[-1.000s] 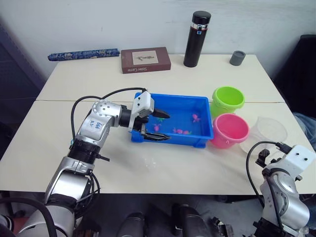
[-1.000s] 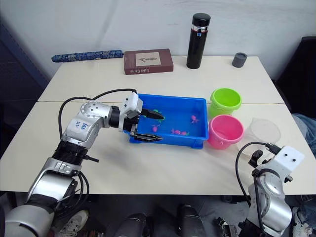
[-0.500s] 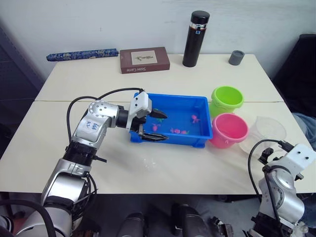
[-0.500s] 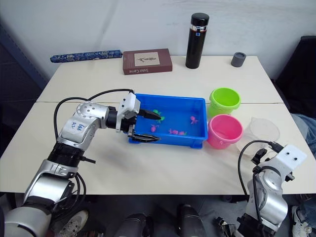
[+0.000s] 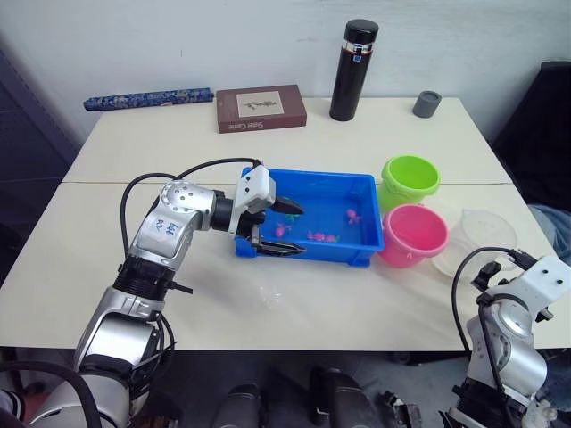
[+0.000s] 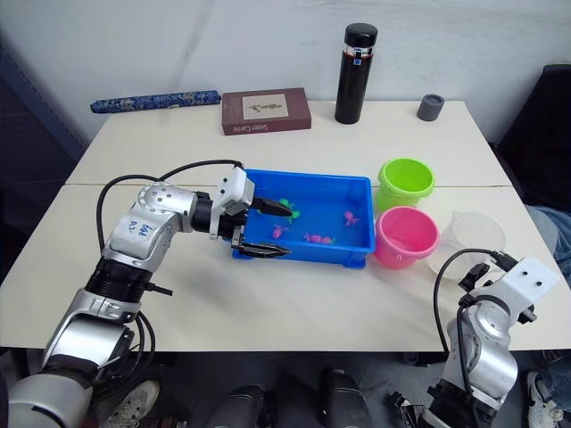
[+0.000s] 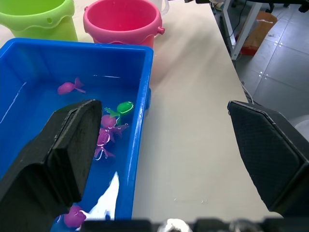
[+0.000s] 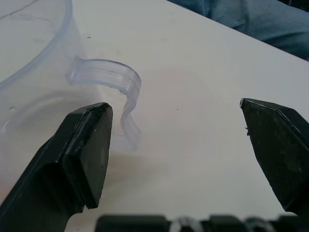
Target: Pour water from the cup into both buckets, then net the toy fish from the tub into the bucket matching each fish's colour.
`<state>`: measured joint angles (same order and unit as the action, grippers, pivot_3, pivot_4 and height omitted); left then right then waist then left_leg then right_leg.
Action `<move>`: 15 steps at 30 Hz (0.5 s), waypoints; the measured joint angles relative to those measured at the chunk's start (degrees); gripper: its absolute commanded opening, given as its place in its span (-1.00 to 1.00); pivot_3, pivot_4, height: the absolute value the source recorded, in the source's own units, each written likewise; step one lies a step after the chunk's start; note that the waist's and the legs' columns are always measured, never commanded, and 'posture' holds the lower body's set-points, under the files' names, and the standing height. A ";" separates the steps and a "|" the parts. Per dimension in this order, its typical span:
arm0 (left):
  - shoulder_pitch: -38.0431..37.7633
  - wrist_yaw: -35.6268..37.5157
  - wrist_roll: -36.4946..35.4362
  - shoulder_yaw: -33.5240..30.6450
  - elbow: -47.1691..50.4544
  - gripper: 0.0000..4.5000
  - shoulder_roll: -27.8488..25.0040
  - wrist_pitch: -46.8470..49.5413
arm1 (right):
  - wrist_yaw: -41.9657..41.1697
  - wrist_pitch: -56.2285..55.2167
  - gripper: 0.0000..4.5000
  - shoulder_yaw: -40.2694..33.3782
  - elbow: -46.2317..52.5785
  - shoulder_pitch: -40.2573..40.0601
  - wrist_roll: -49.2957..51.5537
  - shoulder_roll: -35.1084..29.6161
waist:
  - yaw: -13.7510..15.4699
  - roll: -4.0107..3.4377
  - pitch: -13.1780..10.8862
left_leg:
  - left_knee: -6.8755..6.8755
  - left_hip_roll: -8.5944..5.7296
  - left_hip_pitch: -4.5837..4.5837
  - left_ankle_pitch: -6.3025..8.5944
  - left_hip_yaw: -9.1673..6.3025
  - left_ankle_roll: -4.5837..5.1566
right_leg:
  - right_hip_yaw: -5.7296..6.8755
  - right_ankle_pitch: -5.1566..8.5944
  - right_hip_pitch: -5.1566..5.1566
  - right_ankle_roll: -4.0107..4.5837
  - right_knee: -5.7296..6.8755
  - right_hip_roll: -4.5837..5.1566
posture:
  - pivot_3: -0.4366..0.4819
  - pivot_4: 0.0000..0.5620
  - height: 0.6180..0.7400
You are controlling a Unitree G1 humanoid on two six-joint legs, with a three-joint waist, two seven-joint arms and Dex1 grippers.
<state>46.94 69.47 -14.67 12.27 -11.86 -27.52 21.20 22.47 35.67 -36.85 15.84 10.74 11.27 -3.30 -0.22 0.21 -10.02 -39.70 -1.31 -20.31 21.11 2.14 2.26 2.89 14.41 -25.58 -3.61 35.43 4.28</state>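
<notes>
The left gripper (image 5: pixel 283 228) hangs with jaws wide astride the near-left wall of the blue tub (image 5: pixel 360 246), where pink and green toy fish (image 7: pixel 66 87) float. The right gripper (image 8: pixel 186 145), jaws wide, faces the clear cup (image 8: pixel 34 77) on the bench (image 5: pixel 357 303).

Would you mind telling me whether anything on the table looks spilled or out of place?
Yes: a small clear puddle lies on the table just in front of the blue tub; it looks like spilled water. Nothing else stands out.
</notes>
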 measured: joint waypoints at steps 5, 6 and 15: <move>0.00 -0.08 0.00 0.00 0.13 1.00 0.01 0.18 | 0.77 -2.28 0.99 0.27 -2.37 0.95 -0.73 -0.84 | -0.01 0.00 0.00 | 0.00 0.00 0.00 0.00 0.00 0.00 | 0.00 0.00 0.00 0.00 0.00 0.00 | -0.05 -0.47 1.00; 0.00 -0.09 0.00 0.00 0.18 1.00 0.01 0.21 | 0.86 -2.69 0.99 0.29 -2.84 1.19 -0.99 -1.00 | -0.01 0.00 0.00 | 0.00 0.00 0.00 0.00 0.01 0.00 | 0.00 0.00 0.00 0.00 0.00 0.00 | -0.05 -0.47 1.00; -0.01 -0.58 0.00 0.00 0.75 1.00 -0.13 0.93 | 2.30 -6.55 0.99 1.65 -6.30 2.66 -2.60 -1.80 | -0.03 -0.01 0.00 | 0.01 0.00 0.00 -0.01 0.01 -0.01 | 0.00 0.00 0.00 0.00 0.00 0.00 | -0.05 -0.47 1.00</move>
<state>46.92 68.88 -14.67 12.27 -11.11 -27.65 22.13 24.77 29.12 -35.20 9.54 13.40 8.67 -5.10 -0.25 0.21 -10.02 -39.69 -1.30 -20.31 21.10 2.14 2.25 2.88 14.41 -25.58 -3.61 35.43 4.28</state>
